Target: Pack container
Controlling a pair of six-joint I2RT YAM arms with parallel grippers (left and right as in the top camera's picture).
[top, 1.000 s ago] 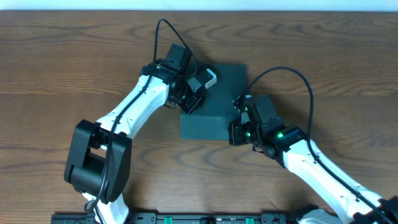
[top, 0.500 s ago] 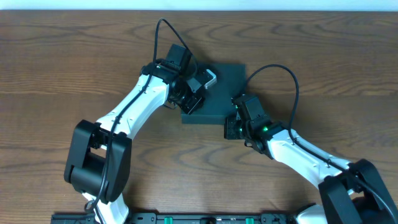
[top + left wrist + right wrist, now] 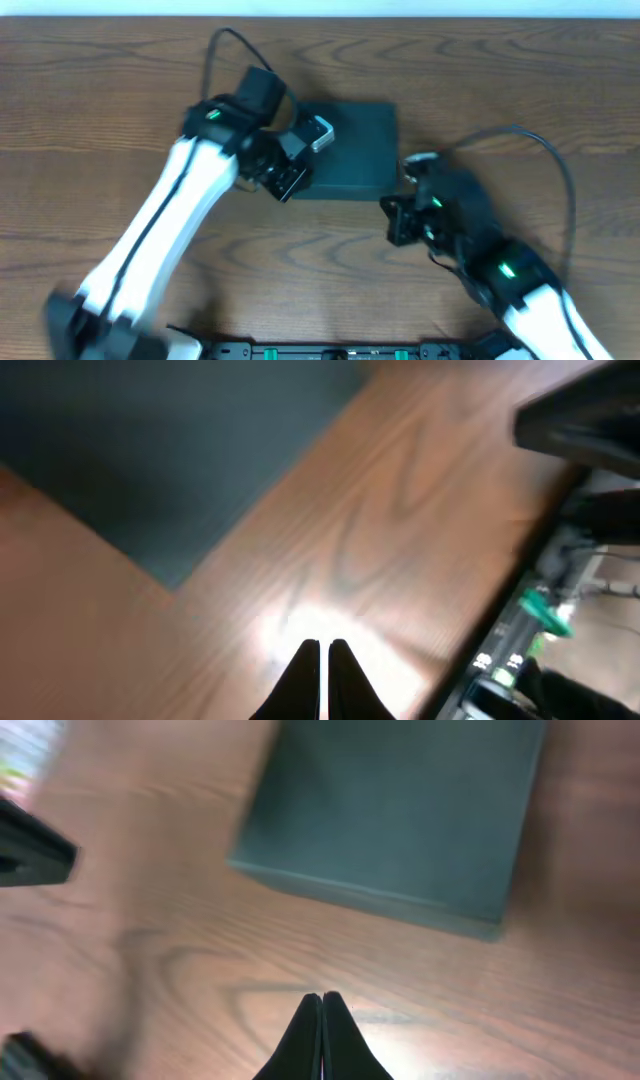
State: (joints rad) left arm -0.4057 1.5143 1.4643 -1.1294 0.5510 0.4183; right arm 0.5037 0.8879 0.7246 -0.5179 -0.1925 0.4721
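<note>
The container [image 3: 352, 148] is a dark green-black box lying on the wooden table with its flat lid down. It also shows in the left wrist view [image 3: 170, 450] and the right wrist view [image 3: 400, 810]. My left gripper [image 3: 285, 183] is shut and empty, just off the box's front left corner; its tips [image 3: 324, 648] hang over bare wood. My right gripper [image 3: 397, 215] is shut and empty, just off the box's front right corner; its tips [image 3: 322, 998] are over bare wood in front of the box. Both views are blurred by motion.
A black rail with green parts [image 3: 330, 350] runs along the table's front edge and shows in the left wrist view [image 3: 535, 615]. Wooden table [image 3: 100, 90] surrounds the box. No snack packets are in view.
Both grippers have drawn back from the container, the left toward the front left, the right toward the front right. The box's front edge sits farther back than one second ago.
</note>
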